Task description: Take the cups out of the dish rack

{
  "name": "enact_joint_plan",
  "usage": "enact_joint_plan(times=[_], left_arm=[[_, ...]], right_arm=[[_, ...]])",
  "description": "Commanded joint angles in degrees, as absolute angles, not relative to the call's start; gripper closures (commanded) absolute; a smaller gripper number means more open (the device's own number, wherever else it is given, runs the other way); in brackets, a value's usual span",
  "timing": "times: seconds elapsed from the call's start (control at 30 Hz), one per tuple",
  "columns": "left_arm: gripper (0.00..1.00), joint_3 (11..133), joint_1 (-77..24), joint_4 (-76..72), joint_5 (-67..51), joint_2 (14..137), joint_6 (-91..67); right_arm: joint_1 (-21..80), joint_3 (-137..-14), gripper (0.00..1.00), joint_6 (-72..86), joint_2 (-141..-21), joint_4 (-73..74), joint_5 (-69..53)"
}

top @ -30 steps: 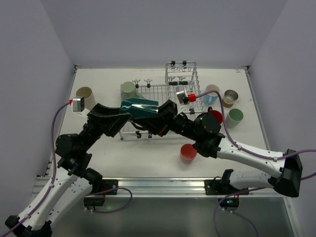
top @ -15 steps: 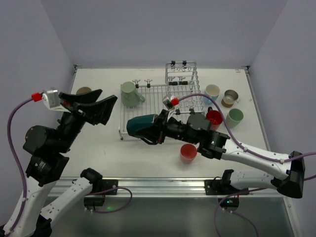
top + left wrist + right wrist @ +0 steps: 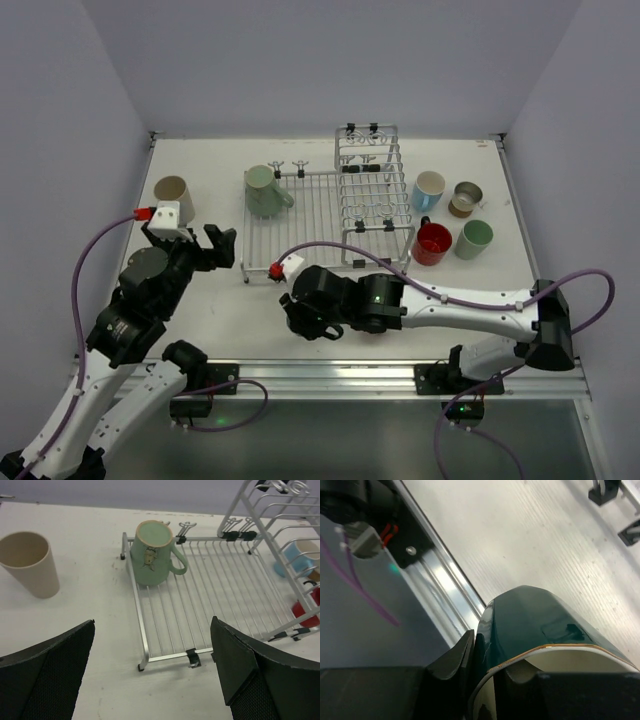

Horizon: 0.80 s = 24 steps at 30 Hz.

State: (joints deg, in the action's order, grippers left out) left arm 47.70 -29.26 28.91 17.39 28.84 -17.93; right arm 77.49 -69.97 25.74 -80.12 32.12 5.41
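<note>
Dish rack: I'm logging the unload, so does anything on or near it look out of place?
Nothing looks spilled or broken. One sage green mug sits alone on the dish rack, on its flat grid. The right gripper holds the dark teal cup close to the table's front rail.

dish rack (image 3: 141,630): is shining silver, with small black clips on its wires
green mug (image 3: 150,555): is showing sage green, with a tan ring on top and a small brownish insect figure on its side
beige cup (image 3: 30,565): is looking plain beige
dark teal cup (image 3: 535,615): is gleaming dark teal outside and cream inside, with a thin gold line at the rim
cups near the table's right edge: are showing as a light blue cup (image 3: 429,189), a tan cup (image 3: 466,197), a red cup (image 3: 433,243) and a pale green cup (image 3: 474,238)
table (image 3: 240,320): is appearing off-white
</note>
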Motion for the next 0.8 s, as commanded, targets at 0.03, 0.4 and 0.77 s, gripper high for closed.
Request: enact_joint_plan(times=[0.03, 0.4, 0.77], left_arm=[[0.0, 45.71, -28.92, 27.51, 25.57, 27.51, -15.64], [0.0, 40.69, -28.92, 25.58, 25.49, 25.31, -16.0], [0.0, 40.52, -28.92, 24.79, 22.33, 26.72, -16.26]], right_arm=[[77.78, -69.97, 1.0, 24.0, -80.68, 33.05, 8.96], [76.9, -68.64, 1.0, 20.22, -93.59, 30.59, 8.79], [75.32, -68.38, 0.83, 19.42, -97.65, 29.09, 9.67]])
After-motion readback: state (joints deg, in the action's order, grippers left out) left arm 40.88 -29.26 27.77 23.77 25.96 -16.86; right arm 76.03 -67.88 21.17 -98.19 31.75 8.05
